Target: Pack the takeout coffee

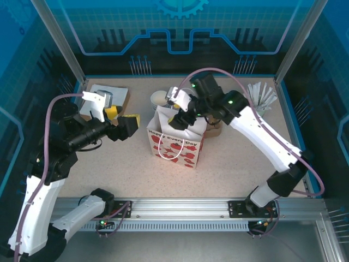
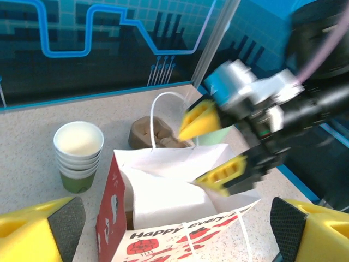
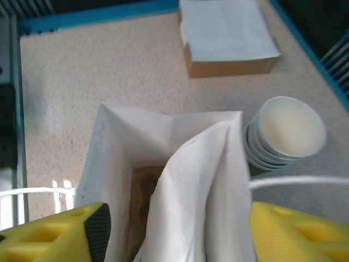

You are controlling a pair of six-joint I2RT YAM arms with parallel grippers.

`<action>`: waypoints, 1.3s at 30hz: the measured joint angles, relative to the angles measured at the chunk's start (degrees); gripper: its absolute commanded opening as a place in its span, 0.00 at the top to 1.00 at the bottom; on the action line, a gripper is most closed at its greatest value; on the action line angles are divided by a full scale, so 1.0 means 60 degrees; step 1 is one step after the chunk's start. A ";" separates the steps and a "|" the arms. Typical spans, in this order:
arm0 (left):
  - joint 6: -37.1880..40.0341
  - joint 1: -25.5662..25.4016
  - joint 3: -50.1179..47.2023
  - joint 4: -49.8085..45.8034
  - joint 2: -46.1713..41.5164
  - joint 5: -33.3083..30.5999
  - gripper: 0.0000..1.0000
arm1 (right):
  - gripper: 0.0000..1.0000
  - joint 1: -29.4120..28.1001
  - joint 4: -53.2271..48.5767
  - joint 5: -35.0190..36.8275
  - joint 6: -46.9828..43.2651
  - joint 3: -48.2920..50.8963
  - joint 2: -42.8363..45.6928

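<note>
- Though its mouth stands open, the gift bag (image 1: 177,143) hides most of its inside behind a slack fold of white paper. It is boxy, smooth and white, printed with red hearts and red lettering, and has thin white cord handles.
- Deep in the bag, beside the fold, a patch of rough brown shows; what it is I cannot tell.
- Where the takeout coffee sits, and how it looks, I cannot tell from here.
- The right gripper (image 2: 188,158) hangs over the bag's mouth, its yellow plastic fingers spread well apart with nothing between them.
- The left gripper (image 1: 122,117) is to the left of the bag, near its top. Its yellow fingers with black pads (image 2: 66,226) are spread wide and hold nothing.
- A stack of paper cups (image 2: 79,150), green outside and creamy white inside, stands on the speckled beige table (image 1: 109,169) behind the bag.
- A moulded brown pulp cup carrier (image 2: 150,134) sits just behind the bag.
- A flat cardboard box (image 3: 229,60) topped with white paper lies at the far left.
- A pale green tumbler of white-wrapped sticks (image 1: 260,98) stands at the far right.
</note>
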State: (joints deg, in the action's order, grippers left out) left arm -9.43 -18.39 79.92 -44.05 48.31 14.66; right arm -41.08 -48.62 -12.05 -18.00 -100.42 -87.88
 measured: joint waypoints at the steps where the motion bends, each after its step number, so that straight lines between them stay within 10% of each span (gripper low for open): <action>1: -0.0138 0.0000 -0.0197 0.0047 -0.0062 -0.0273 0.04 | 0.22 0.0080 -0.0007 0.0131 0.0189 0.0000 0.0288; 6: -0.0943 0.0000 -0.1362 0.0197 -0.0455 -0.2353 0.01 | 0.00 0.0812 0.0328 0.1191 0.1388 0.0943 0.2521; 13: -0.1574 0.0135 -0.3712 0.0696 -0.0984 -0.5249 0.01 | 0.00 0.2659 0.0969 0.2758 0.2991 0.4823 0.6054; 21: -0.1661 0.1723 -0.6652 0.2554 -0.0845 -0.6025 0.01 | 0.00 0.4747 0.2200 0.4353 0.4550 0.9326 0.7340; 39: 0.0022 0.2517 -0.9111 0.7635 0.1377 -0.5796 0.01 | 0.00 0.6357 1.1952 0.4248 0.4226 1.2892 0.2073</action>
State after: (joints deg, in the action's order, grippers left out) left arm -9.30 -3.29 25.26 1.76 56.58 -20.12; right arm -2.94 23.09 13.43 7.35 -23.07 -75.44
